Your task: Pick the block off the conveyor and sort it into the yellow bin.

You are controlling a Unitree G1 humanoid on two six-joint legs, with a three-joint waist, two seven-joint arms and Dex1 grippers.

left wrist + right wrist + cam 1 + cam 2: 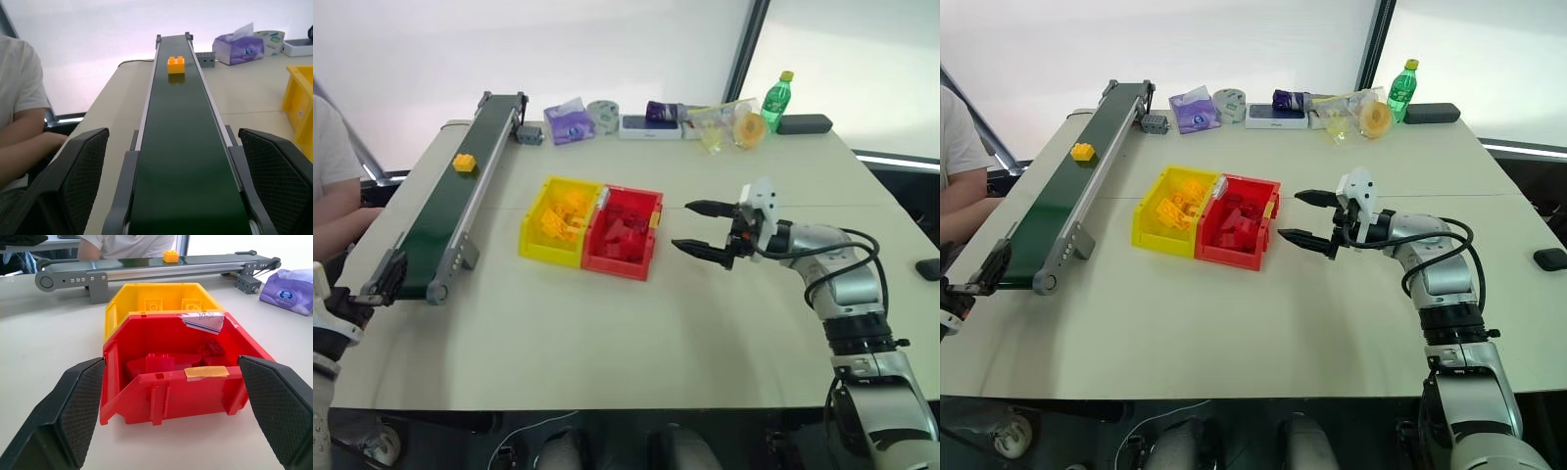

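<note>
Black fingers of the left hand (176,186) are being held wide apart at the near end of the conveyor (440,220), one on each side of the belt, with nothing gripped between them. Along the left edge of the surface (607,333) the dark green belt is being seen running away toward the far left corner. The right hand (703,227) is being kept open and empty too, hanging over the middle of the surface just beside the red bin (625,233) and pointing at it.

Joined to that red bin on its conveyor side, the yellow bin (558,220) is being shown already loaded with yellow bricks. Farther off, the block (464,163) is being carried on the belt toward its near end, well apart from both hands.

Hard moulded plastic is being judged here: light, rigid, not fragile, but smooth enough to slip or twist if pinched at a corner. Its two flat side walls are being judged the best place to take hold, below the studs, with the fingers closing squarely across the short width. A light squeeze is being expected to suffice.

At the far edge a tissue pack (570,121) and a green bottle (776,98) are being left among clutter.
</note>
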